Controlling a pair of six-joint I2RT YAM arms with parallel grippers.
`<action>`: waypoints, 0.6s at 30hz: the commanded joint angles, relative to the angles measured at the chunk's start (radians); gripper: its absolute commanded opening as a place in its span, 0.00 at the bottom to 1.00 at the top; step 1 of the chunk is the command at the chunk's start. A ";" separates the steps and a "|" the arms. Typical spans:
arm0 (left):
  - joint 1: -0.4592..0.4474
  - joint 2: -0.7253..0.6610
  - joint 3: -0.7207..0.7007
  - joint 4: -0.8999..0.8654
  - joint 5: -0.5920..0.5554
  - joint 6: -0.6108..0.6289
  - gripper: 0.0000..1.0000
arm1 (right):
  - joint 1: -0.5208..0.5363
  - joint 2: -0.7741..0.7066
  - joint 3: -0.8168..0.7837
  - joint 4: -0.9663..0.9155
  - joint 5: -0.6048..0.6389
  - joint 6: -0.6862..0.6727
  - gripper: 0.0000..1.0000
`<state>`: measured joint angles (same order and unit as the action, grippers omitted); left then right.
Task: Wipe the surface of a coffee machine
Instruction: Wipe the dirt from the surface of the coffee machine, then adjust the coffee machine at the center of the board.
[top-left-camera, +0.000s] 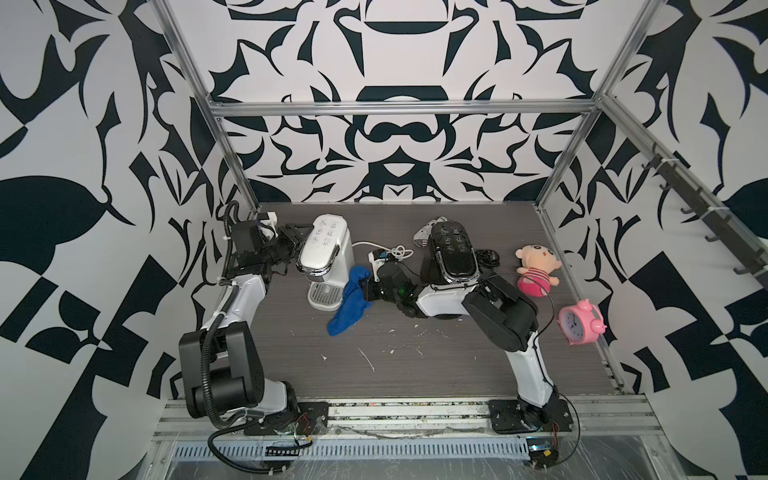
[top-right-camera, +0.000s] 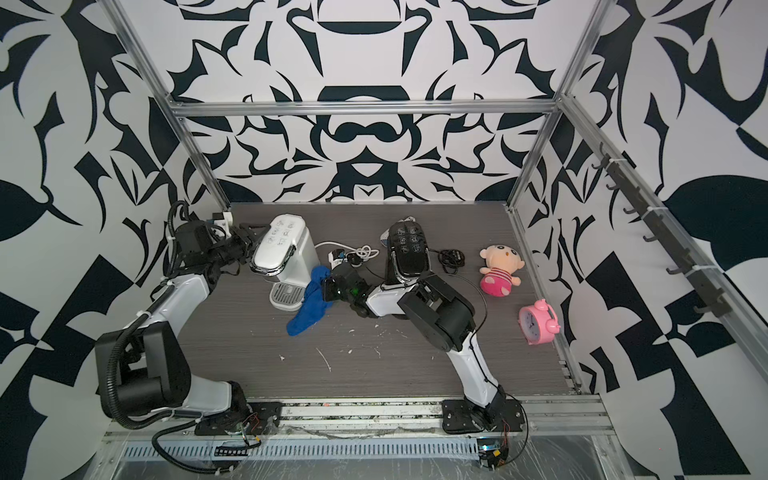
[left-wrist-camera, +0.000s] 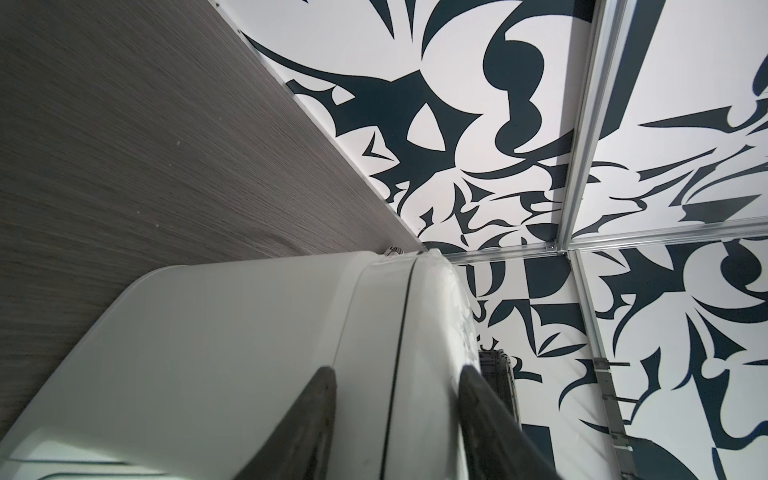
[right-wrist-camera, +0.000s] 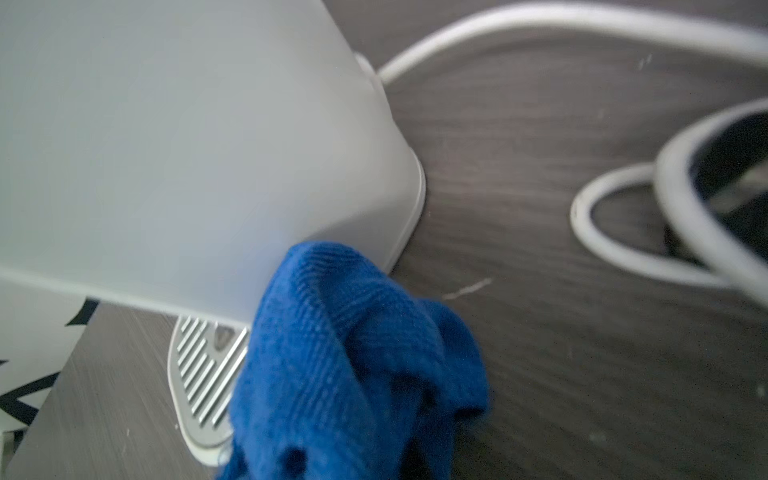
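A white plastic coffee machine (top-left-camera: 324, 245) with a rounded head stands on a grey wood-grain surface (top-left-camera: 415, 365), right at the tips of the left hand (top-left-camera: 300, 243). In the left wrist view that hand's two black fingers (left-wrist-camera: 316, 415) are held part-way apart, with the machine's upper side and lid seam showing between them. Whether they clamp it cannot be told.

The right hand (top-left-camera: 366, 291) is pressed together on a bunched royal-blue woven cloth (top-left-camera: 351, 303). In the right wrist view the cloth (right-wrist-camera: 353, 353) touches the machine's lower side wall, just ahead of the hand and beside the ribbed metal drip tray (right-wrist-camera: 199, 374). In both top views the cloth's loose end trails down onto the surface below the hand.

Six small button icons sit on the machine's head, too small to read.

A coiled white power cable (top-left-camera: 374, 246) lies just beyond the right hand. Behind its forearm stands a glossy black coffee machine (top-left-camera: 453, 253) with six similar icons, equally unreadable. Well away on that arm's outer side are a plush doll in a pink striped outfit (top-left-camera: 536, 270) and a pink twin-bell alarm clock (top-left-camera: 579, 322); its dial numerals are too small to make out.
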<state>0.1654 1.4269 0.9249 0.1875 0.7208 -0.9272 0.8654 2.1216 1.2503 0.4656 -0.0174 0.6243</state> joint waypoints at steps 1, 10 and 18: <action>-0.035 -0.025 -0.030 -0.118 0.025 0.033 0.50 | -0.010 -0.057 0.063 -0.015 0.018 -0.041 0.00; -0.034 -0.143 -0.047 -0.208 -0.012 0.081 0.53 | -0.017 -0.268 0.109 -0.336 0.066 -0.147 0.00; -0.020 -0.284 0.036 -0.382 -0.165 0.185 0.62 | -0.001 -0.456 0.163 -0.540 0.084 -0.214 0.00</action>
<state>0.1429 1.1854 0.9138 -0.1112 0.6125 -0.7952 0.8543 1.7393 1.3735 0.0029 0.0456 0.4595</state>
